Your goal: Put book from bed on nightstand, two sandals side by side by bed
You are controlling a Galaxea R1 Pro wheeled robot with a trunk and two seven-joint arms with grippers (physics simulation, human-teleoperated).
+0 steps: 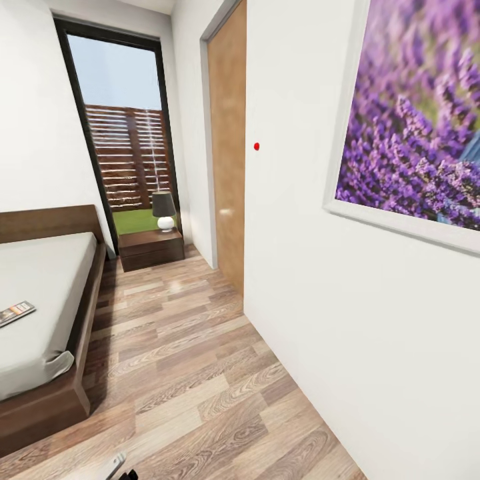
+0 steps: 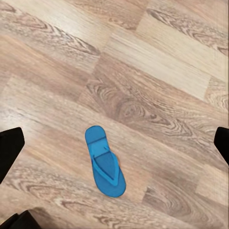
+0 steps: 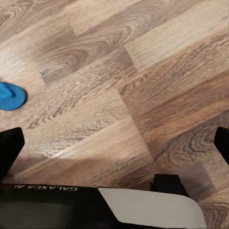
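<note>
The bed, pale grey mattress on a dark wood frame, lies at the left of the head view. On the mattress near the left edge is the book. A dark brown nightstand stands beyond the bed by the glass door. One blue sandal lies flat on the wood floor below my left gripper, which is open and well above it. Another bit of blue sandal shows at the edge of the right wrist view. My right gripper hangs open over bare floor.
A lamp stands on the nightstand. A white wall with a lavender picture and a wooden door panel close in on the right. A strip of plank floor runs between bed and wall. My own base shows below the right gripper.
</note>
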